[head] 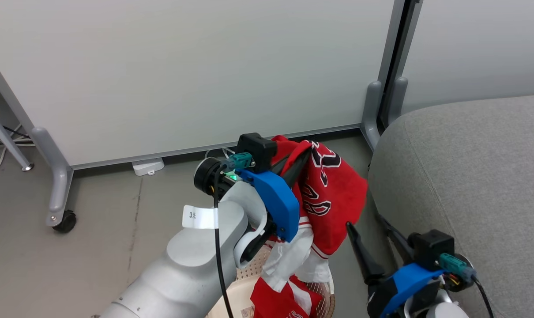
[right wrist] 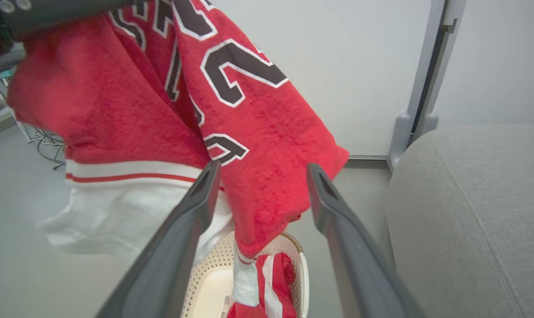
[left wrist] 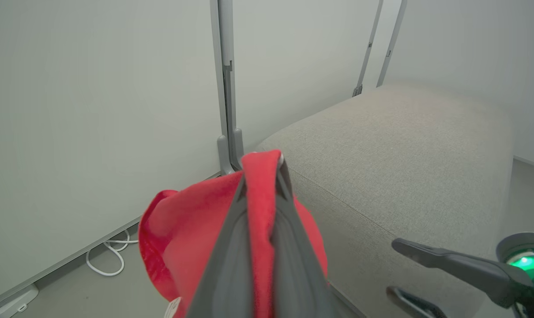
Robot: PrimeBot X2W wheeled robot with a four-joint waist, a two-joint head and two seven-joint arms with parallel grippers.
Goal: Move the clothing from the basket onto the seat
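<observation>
Overhead, a red plush-fabric basketball garment [head: 337, 194] with black-and-white numbers and a white-striped hem hangs clear above the cream-white perforated plastic laundry basket [right wrist: 207, 265]. Its top fold is pinched between the pressed-together dark fingers of the left gripper [left wrist: 261, 161]. More red-and-white clothing [head: 276, 302] lies inside the basket. The right gripper [head: 364, 221] stands just beside the hanging hem, fingers spread wide and holding nothing. The basket sits on the grey floor [head: 117, 229] near the rounded edge of the large grey fabric seat [head: 470, 176], before a white partition panel [head: 183, 66].
</observation>
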